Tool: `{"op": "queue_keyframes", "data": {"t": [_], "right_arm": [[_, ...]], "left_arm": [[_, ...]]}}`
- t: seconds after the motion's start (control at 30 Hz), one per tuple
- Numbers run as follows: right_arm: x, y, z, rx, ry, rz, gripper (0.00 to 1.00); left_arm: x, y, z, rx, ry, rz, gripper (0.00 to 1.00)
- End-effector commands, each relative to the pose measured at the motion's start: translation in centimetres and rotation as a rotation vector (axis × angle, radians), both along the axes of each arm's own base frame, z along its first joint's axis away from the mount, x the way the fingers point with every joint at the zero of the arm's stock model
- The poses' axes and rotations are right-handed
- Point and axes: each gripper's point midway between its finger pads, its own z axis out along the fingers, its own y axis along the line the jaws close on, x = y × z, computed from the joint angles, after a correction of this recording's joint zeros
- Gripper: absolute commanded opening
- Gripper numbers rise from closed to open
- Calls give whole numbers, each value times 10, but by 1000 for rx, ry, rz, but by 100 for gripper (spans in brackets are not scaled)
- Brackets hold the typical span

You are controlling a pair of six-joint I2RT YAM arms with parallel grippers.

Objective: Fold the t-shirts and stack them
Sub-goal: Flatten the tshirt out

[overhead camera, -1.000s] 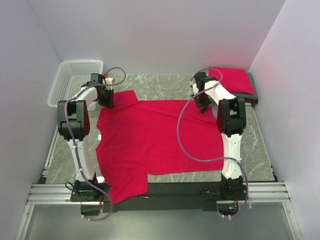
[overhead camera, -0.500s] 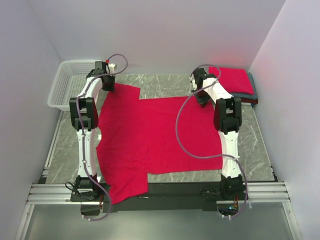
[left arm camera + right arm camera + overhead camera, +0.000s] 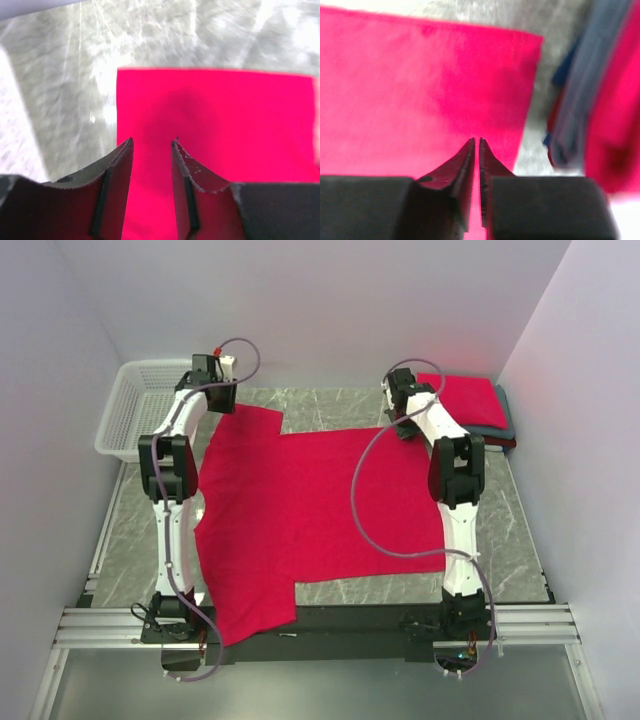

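Observation:
A bright crimson t-shirt lies spread flat on the grey marble table. Its far left sleeve reaches back under my left gripper. In the left wrist view that gripper stands open over the sleeve's corner, with nothing between its fingers. My right gripper hovers over the shirt's far right corner. Seen from the right wrist, its jaws are only a sliver apart above the flat cloth. A stack of folded t-shirts, red on top of grey, sits at the back right.
A white lattice basket stands at the back left, close to the left arm. The folded stack lies just right of the right gripper, its grey layer showing at the edge. The shirt's near left sleeve hangs over the table's front edge.
Both grippers have moved toward the back wall, drawing the shirt's far edge and left sleeve out flat. The left jaws have opened, and the right jaws have parted slightly.

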Motion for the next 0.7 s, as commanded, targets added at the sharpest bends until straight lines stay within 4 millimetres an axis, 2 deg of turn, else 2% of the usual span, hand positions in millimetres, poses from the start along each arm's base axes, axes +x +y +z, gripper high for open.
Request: {"op": "queue_keyframes", "data": {"t": [0.0,0.03,0.07,0.13,0.17,0.23,0.27,0.3,0.37,0.5,0.63,0.67], "right_arm": [[-1,17,98,102,-195,20,16],[-9,17,114,120,-207,27,18],[-15,20,115,142,-193,42,19],[-30,22,111,152,-147,58,19],[-43,24,101,160,-91,71,19],[-56,23,90,161,-31,86,19],[-62,24,84,164,-4,94,19],[-73,23,70,166,45,98,19],[-83,23,54,166,84,108,19],[-85,23,30,168,117,96,19],[-79,22,13,155,135,81,19],[-76,22,12,153,132,80,19]], "left_arm": [[-14,-12,121,-54,-178,-47,41],[-26,-15,118,-62,-145,-55,41],[-42,-18,116,-68,-114,-62,41],[-62,-24,105,-95,-65,-84,41],[-78,-25,92,-102,-23,-81,40],[-92,-26,78,-108,19,-84,39],[-104,-25,63,-105,61,-81,38],[-109,-24,56,-105,78,-78,37],[-121,-22,36,-97,128,-70,36],[-121,-17,14,-74,153,-51,37],[-105,-15,4,-73,153,-24,37],[-96,-14,0,-68,149,-16,37]]}}
